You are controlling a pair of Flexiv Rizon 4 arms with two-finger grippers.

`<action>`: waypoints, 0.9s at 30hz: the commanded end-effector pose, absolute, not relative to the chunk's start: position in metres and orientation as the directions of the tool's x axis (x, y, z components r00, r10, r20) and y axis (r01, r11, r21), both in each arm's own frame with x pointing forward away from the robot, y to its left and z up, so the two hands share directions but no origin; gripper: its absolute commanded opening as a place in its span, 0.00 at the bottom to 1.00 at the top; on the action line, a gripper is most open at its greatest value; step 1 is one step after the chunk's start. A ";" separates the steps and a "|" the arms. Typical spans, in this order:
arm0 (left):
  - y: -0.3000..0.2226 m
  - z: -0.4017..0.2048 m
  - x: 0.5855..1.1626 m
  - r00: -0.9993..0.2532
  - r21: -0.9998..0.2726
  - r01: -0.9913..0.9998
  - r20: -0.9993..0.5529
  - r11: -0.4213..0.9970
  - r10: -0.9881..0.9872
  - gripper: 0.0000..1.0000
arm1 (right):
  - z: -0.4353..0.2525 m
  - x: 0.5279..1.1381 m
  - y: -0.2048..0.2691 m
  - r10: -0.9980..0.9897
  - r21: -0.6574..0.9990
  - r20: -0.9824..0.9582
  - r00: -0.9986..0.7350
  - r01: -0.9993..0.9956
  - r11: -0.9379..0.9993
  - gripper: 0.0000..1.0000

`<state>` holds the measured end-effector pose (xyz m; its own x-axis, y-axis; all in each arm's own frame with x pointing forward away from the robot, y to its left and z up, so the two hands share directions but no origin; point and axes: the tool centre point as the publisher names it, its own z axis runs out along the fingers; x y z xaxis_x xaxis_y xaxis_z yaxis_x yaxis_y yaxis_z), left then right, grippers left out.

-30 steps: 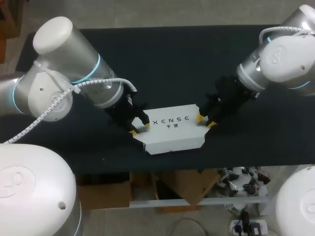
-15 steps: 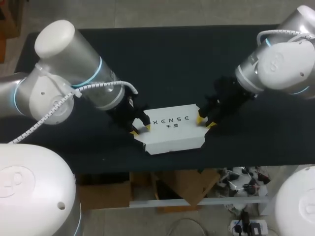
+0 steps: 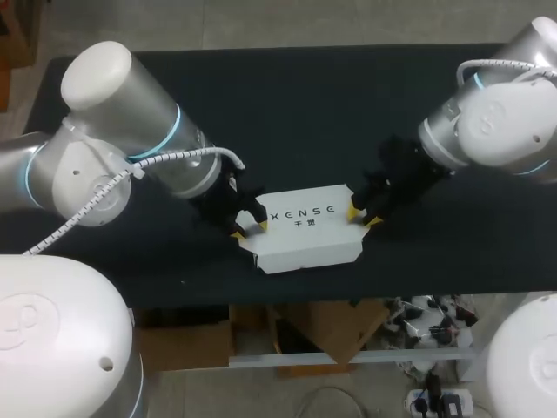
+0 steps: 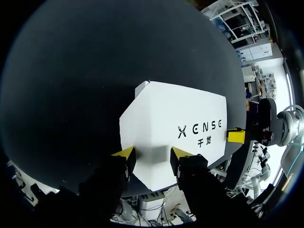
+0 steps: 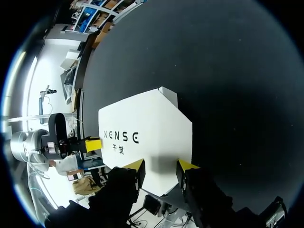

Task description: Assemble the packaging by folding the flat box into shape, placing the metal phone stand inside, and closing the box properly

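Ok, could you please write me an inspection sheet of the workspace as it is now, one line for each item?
Surface: black table, with the box near its front edge.
Job's things: white box lies flat, printed side up; phone stand not seen.
Clutter: nothing seen.
Grippers: left gripper closed on the box, yellow tips at the box's left end; right gripper closed on the box, yellow tips at the box's right end.
Cables: white coiled cable runs along the left arm; thin cable loops over the right arm.
Surroundings: cardboard boxes and cables on the floor by the table; shelves beyond.
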<state>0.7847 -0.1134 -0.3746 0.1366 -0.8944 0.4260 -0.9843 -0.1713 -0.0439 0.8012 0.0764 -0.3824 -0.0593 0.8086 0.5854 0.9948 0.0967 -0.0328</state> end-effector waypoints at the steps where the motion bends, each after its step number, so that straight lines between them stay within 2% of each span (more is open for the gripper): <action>1: -0.115 -0.380 0.784 0.131 -0.053 -0.984 0.440 -0.171 -0.888 0.49 | -0.388 0.802 0.075 0.797 -0.031 0.601 -0.062 0.994 0.101 0.44; 27: -0.118 -0.390 0.787 0.114 -0.043 -0.986 0.516 -0.159 -0.849 0.45 | -0.394 0.802 0.081 0.742 -0.028 0.665 -0.089 0.989 0.143 0.42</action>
